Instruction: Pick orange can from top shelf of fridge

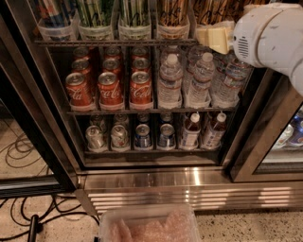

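Observation:
Tall slim orange-gold cans with black scribbled lines stand in clear trays on the top shelf, a thin dark wire rack in the fridge. More of them stand to the right, partly hidden. My gripper, cream-coloured on a white arm, is at the shelf's front edge. It sits just below and in front of the right-hand orange cans and right of the first tray. I see nothing held in it.
Green-and-white striped cans fill the top shelf's second and third trays from the left. Red cola cans and water bottles fill the middle rack, with small cans and bottles below. A clear bin sits on the floor in front, and cables lie at the left.

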You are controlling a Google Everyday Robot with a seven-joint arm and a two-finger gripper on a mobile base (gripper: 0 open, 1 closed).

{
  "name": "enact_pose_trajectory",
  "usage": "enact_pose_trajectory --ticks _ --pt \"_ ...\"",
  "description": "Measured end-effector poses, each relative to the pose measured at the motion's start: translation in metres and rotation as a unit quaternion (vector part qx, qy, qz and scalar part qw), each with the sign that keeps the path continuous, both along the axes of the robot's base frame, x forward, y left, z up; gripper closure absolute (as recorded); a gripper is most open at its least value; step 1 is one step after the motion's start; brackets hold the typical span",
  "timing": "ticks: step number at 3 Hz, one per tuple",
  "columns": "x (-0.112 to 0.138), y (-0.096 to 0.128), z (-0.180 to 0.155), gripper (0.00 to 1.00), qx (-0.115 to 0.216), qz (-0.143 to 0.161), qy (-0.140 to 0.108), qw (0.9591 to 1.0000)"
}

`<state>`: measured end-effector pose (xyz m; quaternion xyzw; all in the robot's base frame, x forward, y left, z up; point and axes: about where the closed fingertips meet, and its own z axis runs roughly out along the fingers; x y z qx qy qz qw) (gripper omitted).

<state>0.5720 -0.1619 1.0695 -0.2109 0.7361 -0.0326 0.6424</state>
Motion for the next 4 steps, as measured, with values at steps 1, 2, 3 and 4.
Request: enact_pose_trajectory --ticks 1,2,3,4 --pt "0.004 0.004 0.000 0.40 0.010 0.003 -0.003 0.9999" --pt "0.010 0.002 0.002 0.40 0.017 0.003 -0.012 0.9998" --pt "0.016 -0.004 0.005 0.40 0.021 -0.001 -0.020 0.9996" --pt "0.025 -0.012 0.006 0.40 0.022 -0.007 -0.024 0.9994"
